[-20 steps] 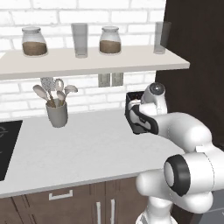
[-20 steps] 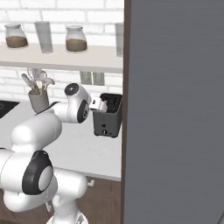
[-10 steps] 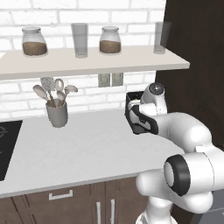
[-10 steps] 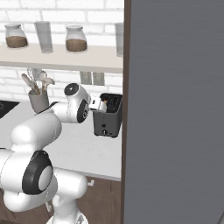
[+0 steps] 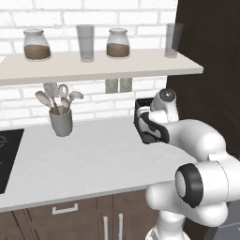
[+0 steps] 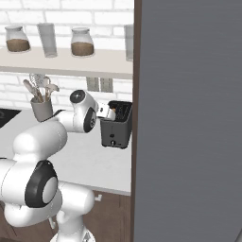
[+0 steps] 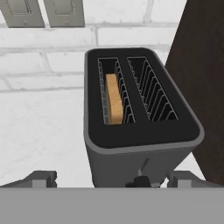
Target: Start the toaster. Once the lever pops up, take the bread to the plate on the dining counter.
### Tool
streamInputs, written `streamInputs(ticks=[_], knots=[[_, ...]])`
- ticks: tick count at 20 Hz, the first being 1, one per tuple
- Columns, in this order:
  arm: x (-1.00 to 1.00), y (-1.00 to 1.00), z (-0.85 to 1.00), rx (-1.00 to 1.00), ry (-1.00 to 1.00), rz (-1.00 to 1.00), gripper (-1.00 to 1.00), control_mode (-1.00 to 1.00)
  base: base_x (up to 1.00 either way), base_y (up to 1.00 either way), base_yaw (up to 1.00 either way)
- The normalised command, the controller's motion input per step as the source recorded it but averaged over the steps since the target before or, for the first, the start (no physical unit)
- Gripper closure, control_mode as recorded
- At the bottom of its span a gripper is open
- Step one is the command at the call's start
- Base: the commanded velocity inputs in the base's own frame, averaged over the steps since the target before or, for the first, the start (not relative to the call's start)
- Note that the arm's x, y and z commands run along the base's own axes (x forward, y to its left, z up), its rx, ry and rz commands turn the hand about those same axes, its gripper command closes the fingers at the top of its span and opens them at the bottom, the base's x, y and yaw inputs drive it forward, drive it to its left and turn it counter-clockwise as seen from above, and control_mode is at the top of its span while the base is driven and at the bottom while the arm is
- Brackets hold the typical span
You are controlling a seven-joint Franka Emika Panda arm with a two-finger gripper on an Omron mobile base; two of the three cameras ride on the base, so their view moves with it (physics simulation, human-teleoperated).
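Standing on edge, bread (image 7: 114, 99) in toaster (image 7: 139, 127)

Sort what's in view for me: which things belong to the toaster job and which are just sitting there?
For the job:
- black box-shaped toaster
- tan bread slice, in its left slot in the hand view

Just there:
- grey utensil cup with spoons
- two brown-filled glass jars
- two empty glasses
- wall outlets
- black cooktop

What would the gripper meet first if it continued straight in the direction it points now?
Most likely the toaster: the gripper looks down at its front edge, where the lever sits between the fingertips. Depth is unclear, so the lever may come first.
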Motion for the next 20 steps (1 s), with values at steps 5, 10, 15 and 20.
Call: streamInputs(ticks=[5,10,15,20], knots=[[0.00,0.00,0.00,0.00,-0.05,0.00,-1.00,-1.00,0.00,0.00,0.00],[0.00,0.00,0.00,0.00,-0.01,0.00,-1.00,-1.00,0.00,0.00,0.00],[0.00,0.00,-0.13,0.00,0.00,0.00,-1.00,-1.00,0.00,0.00,0.00],[0.00,0.00,-0.07,0.00,0.00,0.00,-1.00,-1.00,0.00,0.00,0.00]])
